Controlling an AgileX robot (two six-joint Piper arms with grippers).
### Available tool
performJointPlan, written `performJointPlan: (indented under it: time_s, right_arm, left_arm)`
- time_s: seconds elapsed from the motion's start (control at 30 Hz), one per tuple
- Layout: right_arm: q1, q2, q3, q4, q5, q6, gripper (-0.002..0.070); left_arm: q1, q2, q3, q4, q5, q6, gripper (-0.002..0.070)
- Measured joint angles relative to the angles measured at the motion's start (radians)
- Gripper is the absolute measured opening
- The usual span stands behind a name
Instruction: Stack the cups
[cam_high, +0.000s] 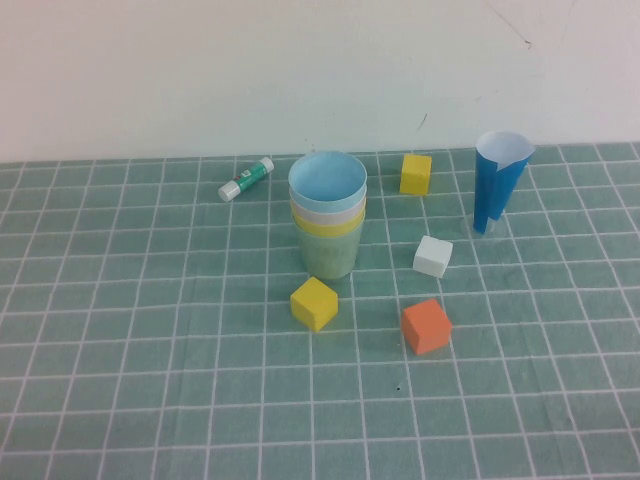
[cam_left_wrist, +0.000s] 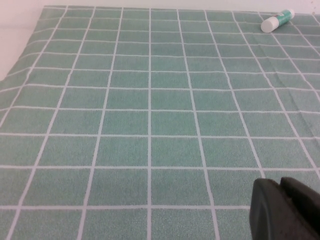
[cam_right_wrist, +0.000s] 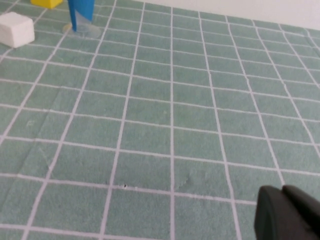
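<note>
Cups (cam_high: 328, 222): four nested upright, mid-counter, blue innermost, green outermost; stack looks complete. Left gripper (cam_left_wrist: 289, 207) and right gripper (cam_right_wrist: 290, 215): both clenched empty, low over bare counter, well apart from the stack; neither visibly nearer

A green cloth (cam_right_wrist: 170, 125) with a white grid fills the frame, running back to a pale strip of wall at about 1 o'clock. At 5 o'clock the right gripper (cam_right_wrist: 285, 212) shows as a black shape, its two fingers pressed together with nothing between them. At 10 o'clock a white cube (cam_right_wrist: 16, 29) lies on the cloth. Near 11 o'clock stands the lower part of a blue cone (cam_right_wrist: 81, 15), with a yellow cube (cam_right_wrist: 46, 2) just beside it, cut off by the frame edge.
</note>
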Motion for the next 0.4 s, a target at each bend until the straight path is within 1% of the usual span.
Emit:
performJointPlan:
  time_s: [0.4]
  right_arm:
    - [0.0, 0.0, 0.0, 0.01, -0.007, -0.071, -0.0003]
  left_arm:
    - [0.0, 0.0, 0.0, 0.0, 0.0, -0.002, -0.0001]
